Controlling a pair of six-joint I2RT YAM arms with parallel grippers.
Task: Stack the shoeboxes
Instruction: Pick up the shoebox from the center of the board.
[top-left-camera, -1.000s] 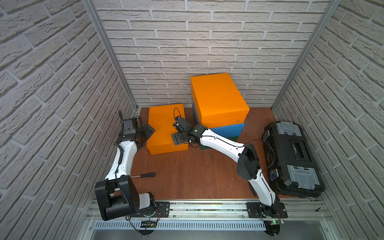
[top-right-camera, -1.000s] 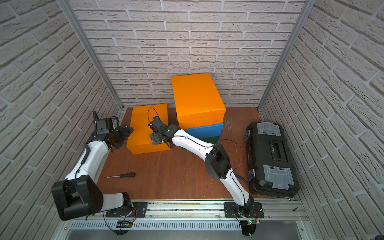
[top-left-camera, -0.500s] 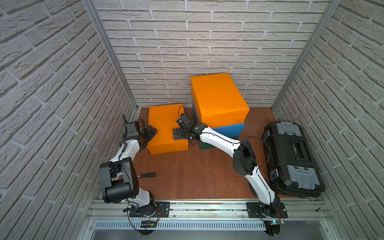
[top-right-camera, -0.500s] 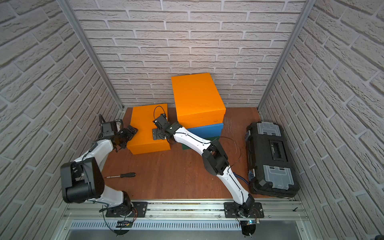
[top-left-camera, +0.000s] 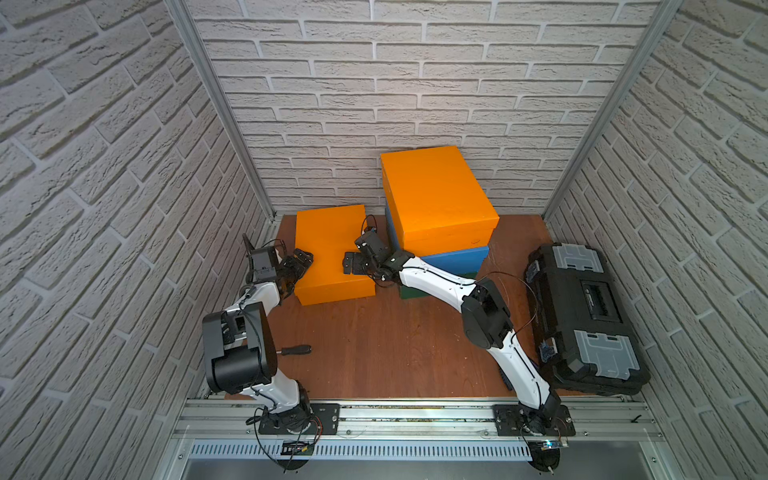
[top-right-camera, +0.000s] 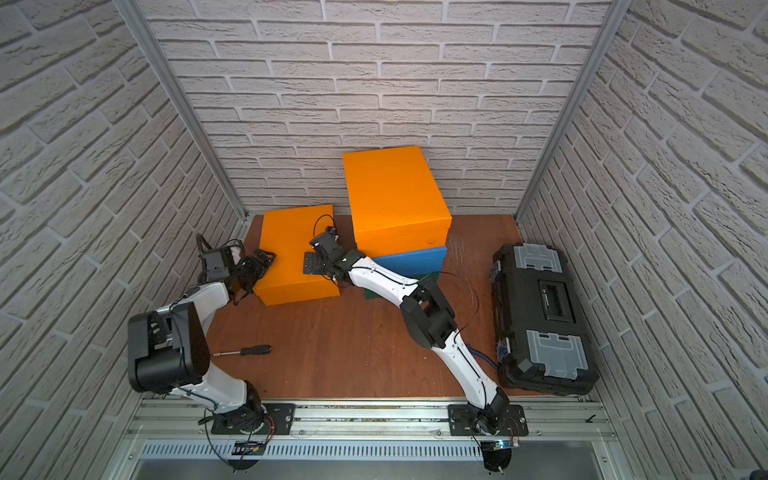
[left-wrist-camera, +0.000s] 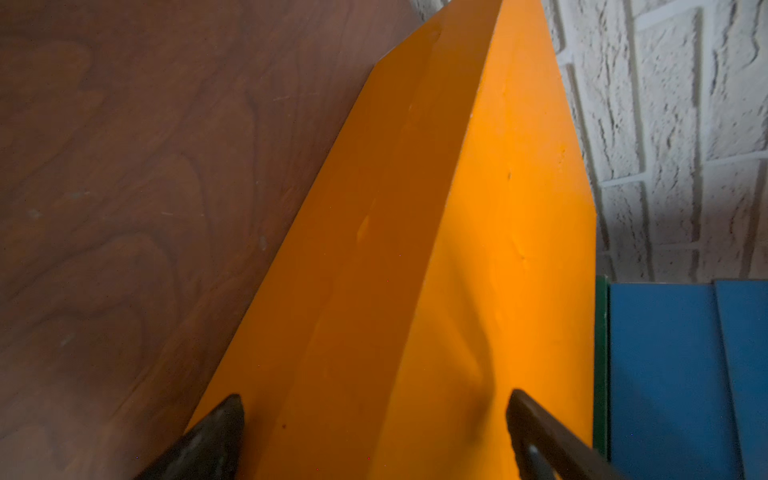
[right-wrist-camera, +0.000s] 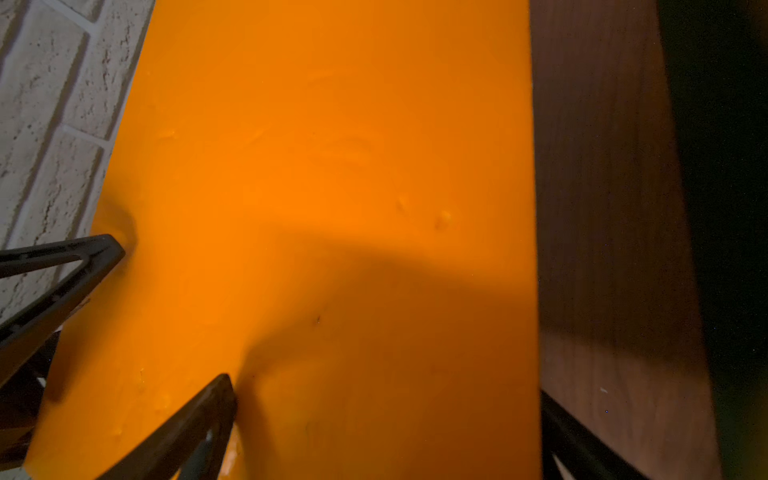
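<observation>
While one orange shoebox (top-left-camera: 436, 195) sits on the blue shoebox (top-left-camera: 457, 259) and green shoebox (top-left-camera: 409, 293) at the back wall (top-left-camera: 374, 104), the second orange shoebox (top-left-camera: 332, 249) stands alone on the table (top-left-camera: 395, 340), just left of this stack. The left gripper (top-left-camera: 304, 259) at its left edge and the right gripper (top-left-camera: 348, 264) over its lid both have jaws wide apart.

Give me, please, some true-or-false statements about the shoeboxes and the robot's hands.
The top orange shoebox sits on the blue shoebox. True.
The lone orange shoebox lies on the stack. False: it stands on the table beside it.
The left hand grips the screwdriver. False: it is open at the lone orange shoebox.
The right hand is open at the lone orange shoebox. True.
</observation>
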